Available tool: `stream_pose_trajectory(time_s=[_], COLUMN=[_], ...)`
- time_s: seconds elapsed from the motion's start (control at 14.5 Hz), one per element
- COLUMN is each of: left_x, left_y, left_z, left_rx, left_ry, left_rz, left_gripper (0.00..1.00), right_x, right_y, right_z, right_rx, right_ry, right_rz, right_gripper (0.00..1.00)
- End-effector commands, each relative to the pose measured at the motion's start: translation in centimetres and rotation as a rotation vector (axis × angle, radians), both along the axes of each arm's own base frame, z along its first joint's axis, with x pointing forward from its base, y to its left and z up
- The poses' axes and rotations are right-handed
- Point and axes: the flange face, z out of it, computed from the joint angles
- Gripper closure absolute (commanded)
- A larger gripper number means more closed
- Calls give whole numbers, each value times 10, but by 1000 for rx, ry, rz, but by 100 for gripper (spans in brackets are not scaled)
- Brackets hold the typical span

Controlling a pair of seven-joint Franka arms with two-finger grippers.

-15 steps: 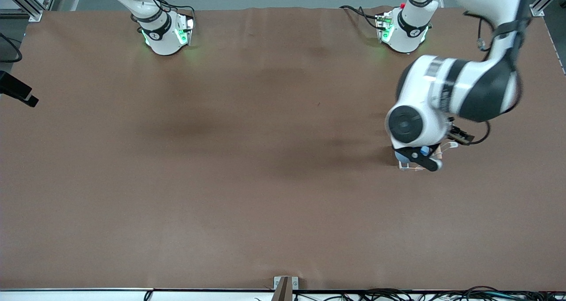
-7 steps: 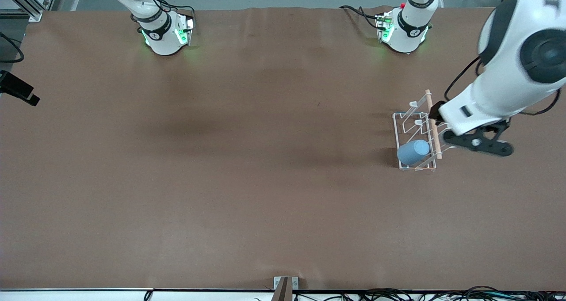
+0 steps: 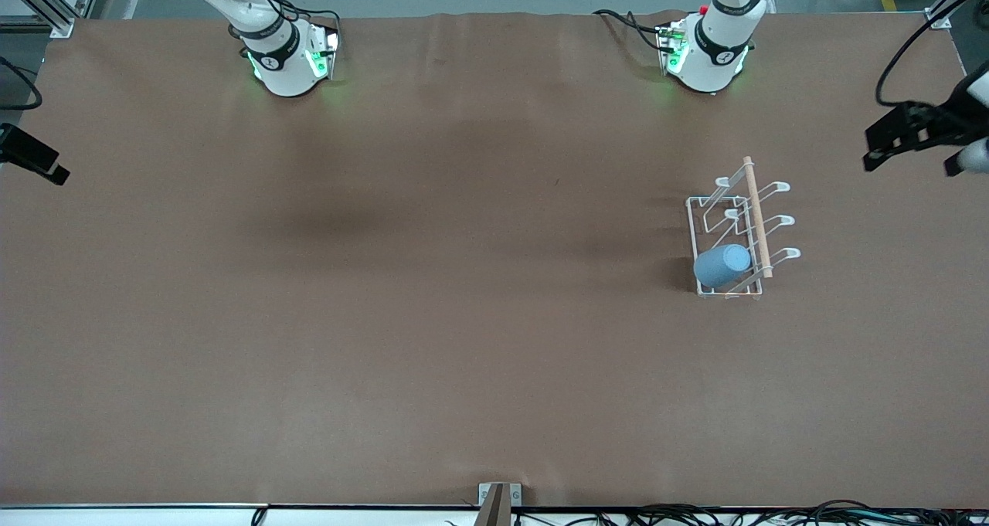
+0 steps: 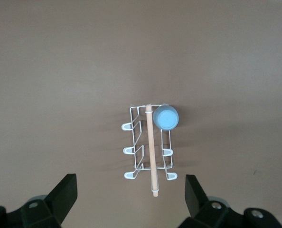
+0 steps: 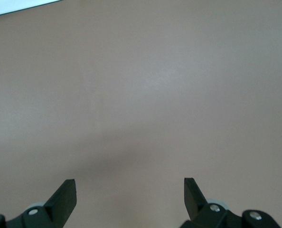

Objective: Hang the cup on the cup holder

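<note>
Light-blue and matte, the cup [image 3: 722, 266] sits tilted on a prong of the cup holder [image 3: 740, 229], at the rack's end nearer the front camera. It looks light and rigid (probably plastic), smooth enough to slip; its plain tapered wall seems the sensible place to grip. Thin white wire loops and a pale wooden rod make up the rack. High above, the left gripper [image 4: 130, 195] hangs spread and empty. The right gripper [image 5: 129, 198] waits over bare table, fingers apart.
</note>
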Motion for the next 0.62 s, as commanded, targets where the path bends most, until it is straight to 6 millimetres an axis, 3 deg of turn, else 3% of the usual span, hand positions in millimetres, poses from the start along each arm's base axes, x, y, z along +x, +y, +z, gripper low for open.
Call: stream_pose_trajectory(time_s=[0.0,0.28,0.55], left_x=[-21,-8,-12], left_y=[3,0,-3], left_z=[9,9,8], left_rx=[-16,-9,-33], left_ry=[-23,-28,-31], left_rz=[4,17,49], left_gripper=[0,0,1], right_x=[-1,-1,-1], right_y=[1,1,1], right_z=[1,1,1], right_rx=[-9,-3,-3], right_ry=[1,-1,-1], right_rz=[-16,-17,-15], right_gripper=[0,0,0])
